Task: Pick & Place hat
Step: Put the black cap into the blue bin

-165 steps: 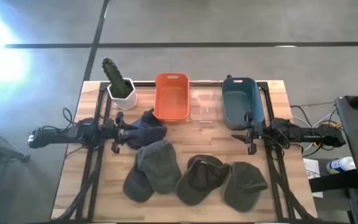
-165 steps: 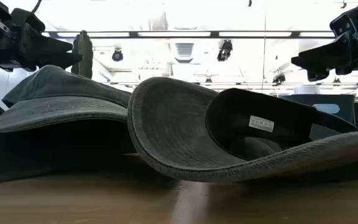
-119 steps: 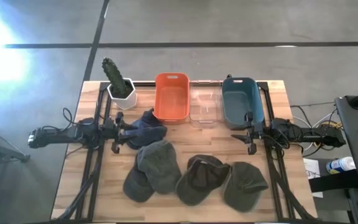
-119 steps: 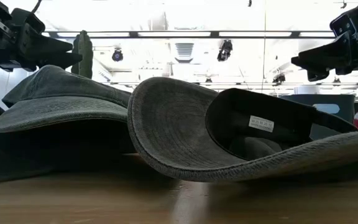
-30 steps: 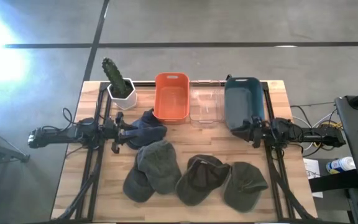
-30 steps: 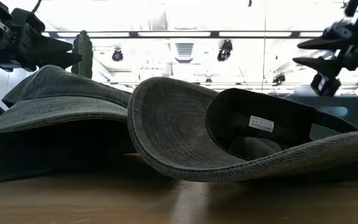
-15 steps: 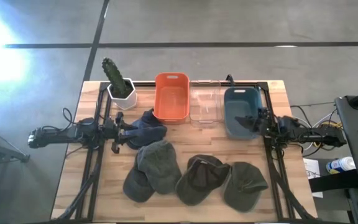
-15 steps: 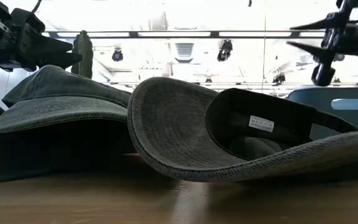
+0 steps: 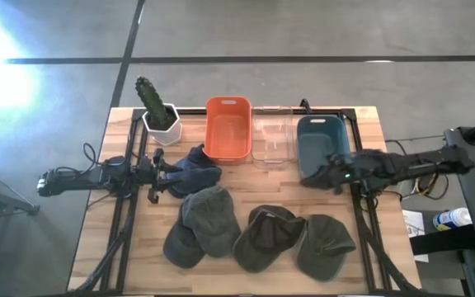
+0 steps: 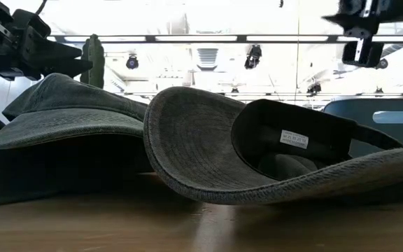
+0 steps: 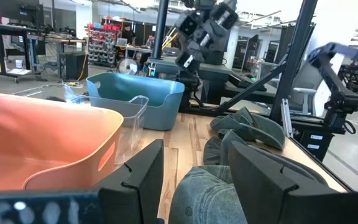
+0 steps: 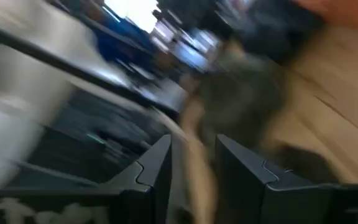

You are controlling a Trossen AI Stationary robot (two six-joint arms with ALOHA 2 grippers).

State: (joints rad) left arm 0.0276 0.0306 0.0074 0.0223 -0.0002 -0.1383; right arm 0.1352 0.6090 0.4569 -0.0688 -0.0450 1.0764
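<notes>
- Here, in the high view, your right gripper (image 9: 313,176) sits right of centre in the frame, over the lower left corner of the teal plastic bin (image 9: 323,136); its arm runs off toward the right edge.
- The right wrist view is smeared by motion, but you can make out a gap between the two dark fingers (image 12: 151,171), so they look parted with nothing between them, though I would not swear to how wide.
- Your left gripper (image 9: 157,175) rests at centre left in the high view, just beside the dark navy cap (image 9: 195,174). In the left wrist view its fingers (image 11: 132,180) stand apart and hold nothing.
- The hats lie across the lower middle of the wooden table (image 9: 122,247): a grey-green cap (image 9: 209,216) overlapping a smaller dark one (image 9: 181,243), an upturned olive cap (image 9: 264,237) at centre, and another olive cap (image 9: 326,242) touching it on the right.
- In the low view the upturned cap (image 10: 257,150) fills the centre, its white label showing inside.
- Along the top edge of the table you have a potted cactus in a white pot (image 9: 157,107), an orange plastic bin (image 9: 228,128), and a clear plastic container (image 9: 272,136) between the orange and teal bins.
</notes>
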